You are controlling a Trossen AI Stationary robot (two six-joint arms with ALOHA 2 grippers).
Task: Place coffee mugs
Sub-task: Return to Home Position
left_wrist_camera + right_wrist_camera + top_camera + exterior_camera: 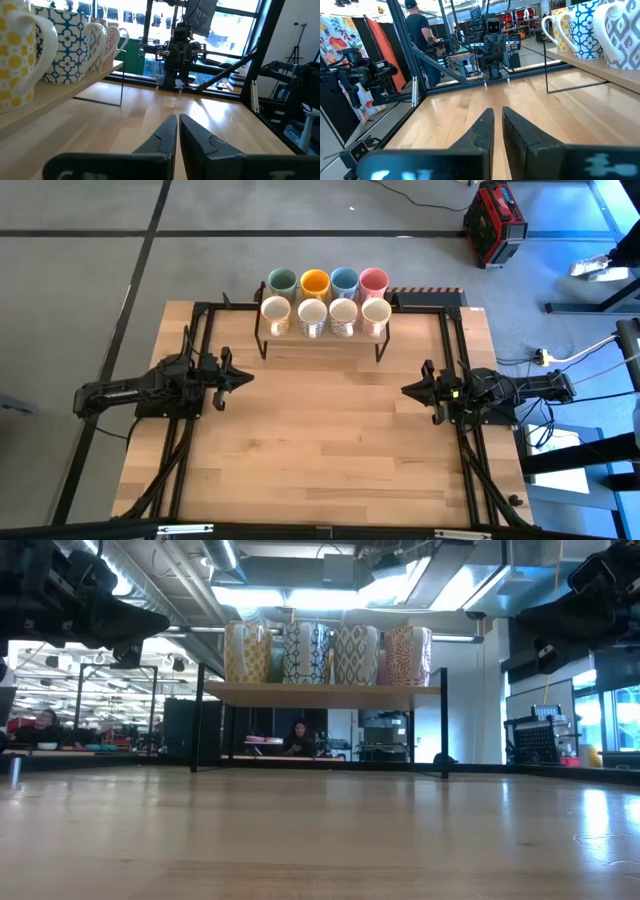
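On shelf [320, 693], eight coffee mugs [343, 316]

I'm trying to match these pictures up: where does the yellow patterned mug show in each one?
High view: the yellow patterned mug is at the left end of the front row.
Low view: the mug is leftmost on the shelf.
Left wrist view: the mug is nearest in the row.
Right wrist view: the mug is farthest of those showing.
Shared landmark: the blue patterned mug beside it.
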